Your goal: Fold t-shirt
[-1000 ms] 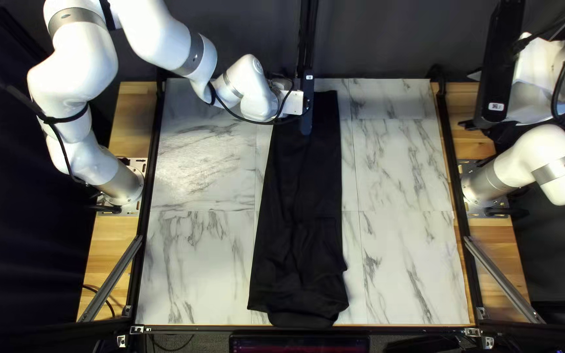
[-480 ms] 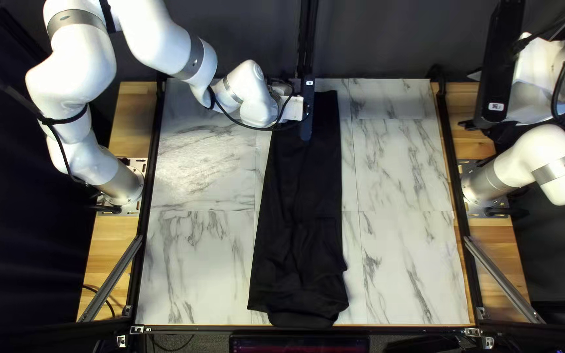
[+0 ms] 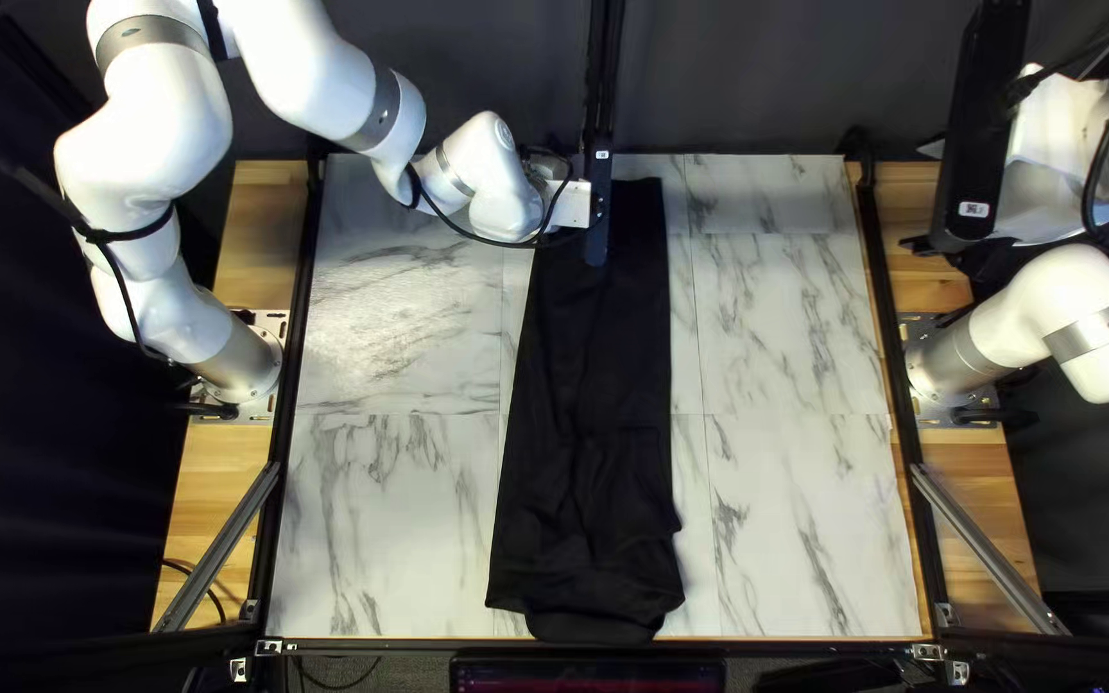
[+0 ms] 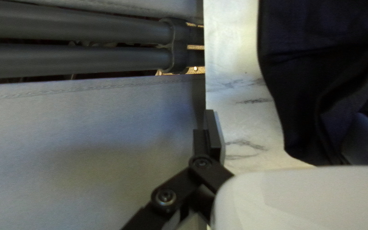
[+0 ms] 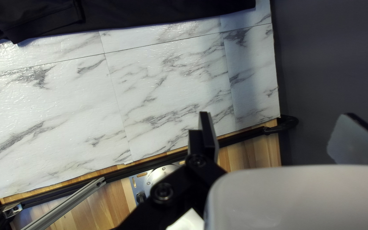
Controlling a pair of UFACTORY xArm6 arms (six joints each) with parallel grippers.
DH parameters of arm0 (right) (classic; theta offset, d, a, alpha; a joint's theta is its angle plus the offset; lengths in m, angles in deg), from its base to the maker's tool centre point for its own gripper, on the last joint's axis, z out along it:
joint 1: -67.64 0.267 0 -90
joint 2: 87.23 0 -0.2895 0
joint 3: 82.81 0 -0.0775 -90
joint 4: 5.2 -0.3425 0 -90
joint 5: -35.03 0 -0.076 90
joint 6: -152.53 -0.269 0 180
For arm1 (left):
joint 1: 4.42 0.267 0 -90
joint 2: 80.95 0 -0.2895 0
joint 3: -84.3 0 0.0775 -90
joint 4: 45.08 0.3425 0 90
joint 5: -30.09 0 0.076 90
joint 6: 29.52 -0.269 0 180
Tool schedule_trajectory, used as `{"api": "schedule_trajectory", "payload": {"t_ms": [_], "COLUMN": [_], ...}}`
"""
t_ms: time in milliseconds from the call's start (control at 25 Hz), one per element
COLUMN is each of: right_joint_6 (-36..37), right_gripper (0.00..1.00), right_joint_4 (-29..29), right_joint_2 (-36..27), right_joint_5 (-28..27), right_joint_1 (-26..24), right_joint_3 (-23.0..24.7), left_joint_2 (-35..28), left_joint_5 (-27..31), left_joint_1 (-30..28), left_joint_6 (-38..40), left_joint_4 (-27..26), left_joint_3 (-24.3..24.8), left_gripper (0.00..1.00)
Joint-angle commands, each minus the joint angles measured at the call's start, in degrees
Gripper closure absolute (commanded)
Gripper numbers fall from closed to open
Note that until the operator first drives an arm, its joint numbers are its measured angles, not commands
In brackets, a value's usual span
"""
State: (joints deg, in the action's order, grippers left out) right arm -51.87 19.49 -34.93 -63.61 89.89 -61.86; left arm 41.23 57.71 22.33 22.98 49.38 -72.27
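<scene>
So my left hand (image 4: 286, 127) is released, fingers wide apart, held low by the far end of the black t-shirt (image 3: 593, 385). I figure it's there to grab that end for the next fold. The shirt lies lengthwise down the middle of the bench (image 3: 401, 334), a long narrow strip, probably so the ends can come over next. My right hand (image 5: 277, 123) is released too, off past the bench's right side, I guess to stay out of the way.

Stuff I can't make out: the left fingers are hidden from above by the gripper's dark casing (image 3: 598, 205), and can't tell if one touches cloth. Black on black hides the shirt's layers. Right wrist cam cuts most of it off.
</scene>
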Motion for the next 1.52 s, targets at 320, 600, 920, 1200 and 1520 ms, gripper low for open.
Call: {"api": "schedule_trajectory", "payload": {"t_ms": [320,600,920,1200,1520], "right_joint_6": [0.0,0.0,0.0,0.0,0.0], "right_gripper": [0.0,0.0,0.0,0.0,0.0], "right_joint_4": [0.0,0.0,0.0,0.0,0.0], "right_joint_2": [0.0,0.0,0.0,0.0,0.0], "right_joint_5": [0.0,0.0,0.0,0.0,0.0], "right_joint_1": [0.0,0.0,0.0,0.0,0.0], "right_joint_3": [0.0,0.0,0.0,0.0,0.0], "left_joint_2": [-0.6,-1.2,-1.7,-1.9,-0.9], "left_joint_5": [1.5,2.0,2.3,2.2,2.3], "left_joint_1": [0.5,0.5,-0.4,-0.4,0.0], "left_joint_6": [-4.9,-8.1,-7.3,-6.1,-3.7], "left_joint_4": [-2.1,-3.6,-2.9,-2.6,-1.1], "left_joint_3": [-1.3,-2.2,-1.1,0.5,1.2], "left_gripper": [0.0,0.0,0.0,0.0,0.0]}}
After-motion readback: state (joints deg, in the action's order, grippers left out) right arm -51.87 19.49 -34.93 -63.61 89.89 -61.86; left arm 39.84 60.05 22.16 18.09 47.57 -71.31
